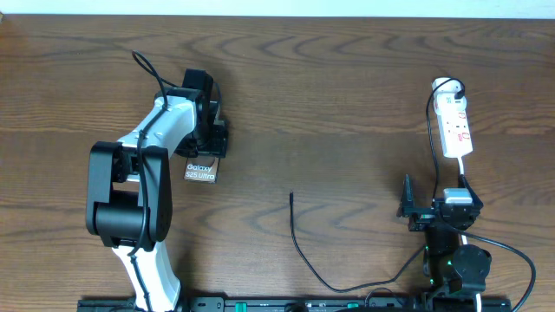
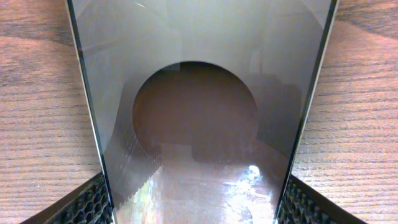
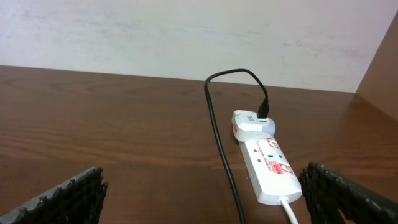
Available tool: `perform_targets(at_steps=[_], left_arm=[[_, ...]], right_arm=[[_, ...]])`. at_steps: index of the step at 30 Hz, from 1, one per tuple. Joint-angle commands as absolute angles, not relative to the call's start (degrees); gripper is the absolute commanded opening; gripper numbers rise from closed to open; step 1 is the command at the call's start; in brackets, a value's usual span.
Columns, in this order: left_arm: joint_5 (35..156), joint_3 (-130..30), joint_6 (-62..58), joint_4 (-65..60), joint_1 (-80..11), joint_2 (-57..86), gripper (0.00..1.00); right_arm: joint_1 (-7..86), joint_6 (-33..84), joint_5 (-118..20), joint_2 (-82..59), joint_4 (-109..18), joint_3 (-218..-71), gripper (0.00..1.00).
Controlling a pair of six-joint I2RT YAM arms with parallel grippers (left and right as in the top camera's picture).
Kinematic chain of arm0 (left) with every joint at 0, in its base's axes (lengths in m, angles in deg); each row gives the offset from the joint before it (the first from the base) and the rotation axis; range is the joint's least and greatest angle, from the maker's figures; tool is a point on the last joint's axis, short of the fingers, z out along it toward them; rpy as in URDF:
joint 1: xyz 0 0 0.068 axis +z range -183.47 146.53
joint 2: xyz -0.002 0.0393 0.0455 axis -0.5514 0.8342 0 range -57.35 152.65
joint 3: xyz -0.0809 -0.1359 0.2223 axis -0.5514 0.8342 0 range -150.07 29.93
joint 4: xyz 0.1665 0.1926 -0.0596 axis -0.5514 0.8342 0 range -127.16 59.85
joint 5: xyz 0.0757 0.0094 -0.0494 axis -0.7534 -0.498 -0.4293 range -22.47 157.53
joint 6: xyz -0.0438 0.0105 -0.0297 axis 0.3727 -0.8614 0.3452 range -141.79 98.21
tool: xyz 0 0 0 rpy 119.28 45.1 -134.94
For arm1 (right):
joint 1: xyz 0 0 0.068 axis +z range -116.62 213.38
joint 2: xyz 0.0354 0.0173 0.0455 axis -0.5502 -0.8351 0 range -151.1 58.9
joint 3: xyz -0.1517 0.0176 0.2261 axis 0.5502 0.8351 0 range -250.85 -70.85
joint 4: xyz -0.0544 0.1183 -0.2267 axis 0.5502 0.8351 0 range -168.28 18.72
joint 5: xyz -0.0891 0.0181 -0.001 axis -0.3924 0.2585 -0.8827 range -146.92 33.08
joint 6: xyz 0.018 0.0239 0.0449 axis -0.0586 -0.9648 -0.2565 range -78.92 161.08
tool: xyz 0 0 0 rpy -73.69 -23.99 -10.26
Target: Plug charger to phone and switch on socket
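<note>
On the left side of the table [image 1: 329, 87], the left gripper [image 1: 208, 149] is closed on the phone [image 1: 200, 171], whose white-lettered end sticks out from under it toward the near edge. From the left wrist, the phone's glossy face with its brownish oval fills the view, and both fingers [image 2: 93, 202] press against its long edges. Whether the phone rests on the wood or is lifted off it cannot be told. The charger [image 1: 299, 247] lies as a thin black line near the table's middle. Its tip [image 1: 291, 198] is free, well apart from the phone and to its right, and the cable curves along the near edge toward the right arm. At the far right lies the socket [image 1: 456, 128], white with small red marks. A white adapter [image 3: 252, 121] sits at its far end, with the black cable plugged into it. The right gripper [image 1: 436, 199] hangs just short of the socket's near end, pointing at it. Its fingers [image 3: 68, 196] are spread wide with nothing between them. The socket's switch position is too small to read.
</note>
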State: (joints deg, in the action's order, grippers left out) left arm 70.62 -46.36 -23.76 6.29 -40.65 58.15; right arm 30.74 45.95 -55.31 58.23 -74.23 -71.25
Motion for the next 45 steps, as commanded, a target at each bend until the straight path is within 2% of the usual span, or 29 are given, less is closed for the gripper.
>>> perform_targets(at_steps=[1, 10, 11, 14, 18, 20, 31, 45], left_arm=[[70.2, -45.2, -24.4, 6.7, -40.5, 58.1, 0.67], [70.2, -45.2, -24.4, 6.6, -40.5, 58.1, 0.57], [70.2, -45.2, -24.4, 6.6, -40.5, 58.1, 0.54], [70.2, -45.2, -24.4, 6.6, -40.5, 58.1, 0.33], [70.2, -45.2, -24.4, 6.6, -40.5, 58.1, 0.19], [70.2, -45.2, -24.4, 6.6, -40.5, 58.1, 0.08], [70.2, -46.4, -24.4, 7.2, -40.5, 57.0, 0.07], [70.8, -53.5, -23.0, 8.3, -40.5, 41.5, 0.07]], right_arm=[[31.0, 46.5, -55.4, 58.6, -74.0, -71.2, 0.99], [31.0, 46.5, -55.4, 58.6, -74.0, -71.2, 0.99], [31.0, 46.5, -55.4, 58.6, -74.0, -71.2, 0.99], [31.0, 46.5, -55.4, 58.6, -74.0, -71.2, 0.99], [31.0, 46.5, -55.4, 58.6, -74.0, -71.2, 0.99], [31.0, 46.5, -55.4, 58.6, -74.0, -71.2, 0.99], [31.0, 46.5, -55.5, 58.6, -74.0, -71.2, 0.99], [31.0, 46.5, -55.4, 58.6, -74.0, -71.2, 0.99]])
